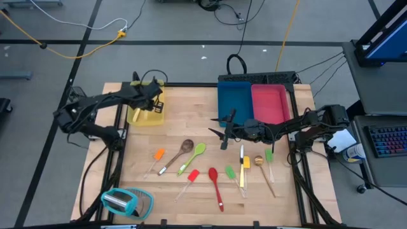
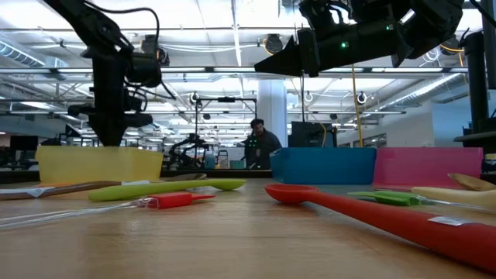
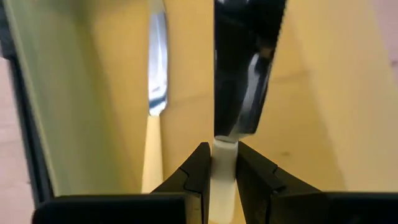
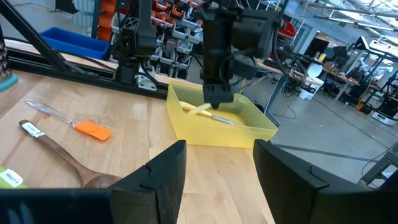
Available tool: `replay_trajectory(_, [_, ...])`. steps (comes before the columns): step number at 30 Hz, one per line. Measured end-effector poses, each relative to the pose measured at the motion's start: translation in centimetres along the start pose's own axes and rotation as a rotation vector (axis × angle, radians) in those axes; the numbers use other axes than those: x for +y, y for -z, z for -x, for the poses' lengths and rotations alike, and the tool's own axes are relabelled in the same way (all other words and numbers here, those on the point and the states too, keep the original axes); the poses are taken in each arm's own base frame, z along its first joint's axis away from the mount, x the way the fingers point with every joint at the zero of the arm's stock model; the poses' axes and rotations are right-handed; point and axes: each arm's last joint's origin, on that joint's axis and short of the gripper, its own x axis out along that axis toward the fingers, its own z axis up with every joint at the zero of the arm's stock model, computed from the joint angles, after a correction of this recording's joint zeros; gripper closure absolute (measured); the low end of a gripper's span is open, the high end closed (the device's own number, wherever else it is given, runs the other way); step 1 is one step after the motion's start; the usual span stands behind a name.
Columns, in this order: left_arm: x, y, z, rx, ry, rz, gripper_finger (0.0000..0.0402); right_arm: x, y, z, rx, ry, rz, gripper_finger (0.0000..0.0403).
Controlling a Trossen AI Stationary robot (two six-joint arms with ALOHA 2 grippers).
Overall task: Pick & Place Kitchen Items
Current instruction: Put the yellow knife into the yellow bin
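Two fingers (image 3: 199, 171) pinch a cream handle (image 3: 222, 168) — seemingly a knife — in yellow tray (image 3: 323, 93).

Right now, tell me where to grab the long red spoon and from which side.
Grip the red spoon mid-handle, straight down from above, closing across it. It lies flat, and the slim handle has bare table on both sides.

Overhead straight down, low level across – left wrist close on yellow tray (image 4: 221, 127), right wrist seeing it from across the table
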Motion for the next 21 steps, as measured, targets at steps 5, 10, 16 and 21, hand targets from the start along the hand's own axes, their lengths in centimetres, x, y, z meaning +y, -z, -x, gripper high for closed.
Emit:
replay_trajectory(5, [0.1,0.1,-1.2,0.109,0.026,-0.002,0.0346,0.0,0.0,0.0,0.0,0.0,0.0,0.022])
replay_trajectory(10, [0.4,-0.1,-1.9,0.144,0.006,0.015,0.0346,0.0,0.0,0.0,0.0,0.0,0.0,0.022])
replay_trajectory(16, [0.7,-0.2,-2.0,0.144,0.004,0.023,0.0328,0.0,0.0,0.0,0.0,0.0,0.0,0.022])
replay_trajectory(21, [0.7,-0.3,-2.0,0.142,0.006,0.01,0.0321,0.0,0.0,0.0,0.0,0.0,0.0,0.022])
